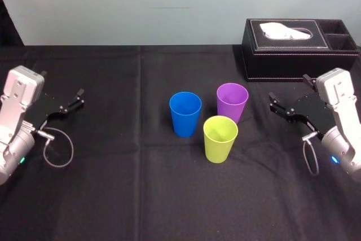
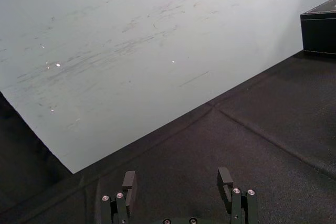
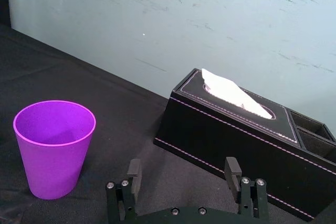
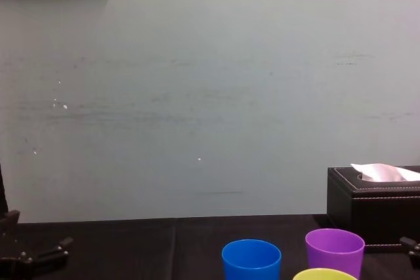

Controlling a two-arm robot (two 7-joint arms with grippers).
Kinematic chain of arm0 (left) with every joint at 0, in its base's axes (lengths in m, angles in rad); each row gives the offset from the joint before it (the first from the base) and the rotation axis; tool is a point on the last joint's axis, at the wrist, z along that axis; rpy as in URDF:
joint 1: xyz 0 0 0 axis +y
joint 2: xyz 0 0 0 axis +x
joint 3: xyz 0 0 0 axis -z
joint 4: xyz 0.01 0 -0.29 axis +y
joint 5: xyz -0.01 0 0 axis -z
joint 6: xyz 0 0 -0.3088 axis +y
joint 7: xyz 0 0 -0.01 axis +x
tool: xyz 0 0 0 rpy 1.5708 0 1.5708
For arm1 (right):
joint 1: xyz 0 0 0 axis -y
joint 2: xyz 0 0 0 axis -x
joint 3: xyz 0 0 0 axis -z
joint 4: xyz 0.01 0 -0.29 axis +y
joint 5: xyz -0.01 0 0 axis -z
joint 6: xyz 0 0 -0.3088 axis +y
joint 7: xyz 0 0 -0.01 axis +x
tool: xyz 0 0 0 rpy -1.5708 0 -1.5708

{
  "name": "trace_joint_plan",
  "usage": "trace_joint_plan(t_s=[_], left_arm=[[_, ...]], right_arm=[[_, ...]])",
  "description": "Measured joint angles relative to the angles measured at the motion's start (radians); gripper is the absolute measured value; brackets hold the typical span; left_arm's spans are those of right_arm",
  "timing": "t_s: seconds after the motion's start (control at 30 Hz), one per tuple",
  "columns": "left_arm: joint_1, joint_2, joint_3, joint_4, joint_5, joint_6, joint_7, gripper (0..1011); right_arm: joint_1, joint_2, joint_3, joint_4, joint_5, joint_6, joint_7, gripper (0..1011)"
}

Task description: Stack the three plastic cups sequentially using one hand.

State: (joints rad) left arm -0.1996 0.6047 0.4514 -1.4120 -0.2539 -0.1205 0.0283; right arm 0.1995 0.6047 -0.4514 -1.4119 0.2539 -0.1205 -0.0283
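Three cups stood upright, mouths up, near the middle of the black-covered desk (image 1: pixel 113 196), none nested. Blue cup (image 1: pixel 185 114) and purple cup (image 1: pixel 232 103) were side by side with a small gap, blue toward the left edge. Yellow-green cup (image 1: pixel 220 139) was just in front of those two, closer to the front edge, between them. Couldn't tell if it touched the purple one.

Left hand (image 1: pixel 61 82) sat low near the left edge, well apart from the cups, jaws spread wide, gripping nothing. Its wrist view showed the spread hand (image 2: pixel 177 174) over bare black cloth.

Right hand (image 1: pixel 289 86) sat near the right edge, beside the purple cup but apart from it, jaws spread too, nothing between them. From its wrist view, the hand (image 3: pixel 182 163) faced the purple cup (image 3: pixel 52 150) and the tissue box (image 3: pixel 236 129).

Black stitched tissue box (image 1: pixel 287 55), white tissue poking out, was in the back right corner, behind the right hand.
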Motion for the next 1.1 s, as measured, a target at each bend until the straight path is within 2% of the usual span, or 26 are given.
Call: trace_joint_plan(t_s=[1.1], left_arm=[[0.0, 0.0, 0.0, 0.0, 0.0, 0.0, 0.0, 1011]], right_arm=[[0.0, 0.0, 0.0, 0.0, 0.0, 0.0, 0.0, 1003]])
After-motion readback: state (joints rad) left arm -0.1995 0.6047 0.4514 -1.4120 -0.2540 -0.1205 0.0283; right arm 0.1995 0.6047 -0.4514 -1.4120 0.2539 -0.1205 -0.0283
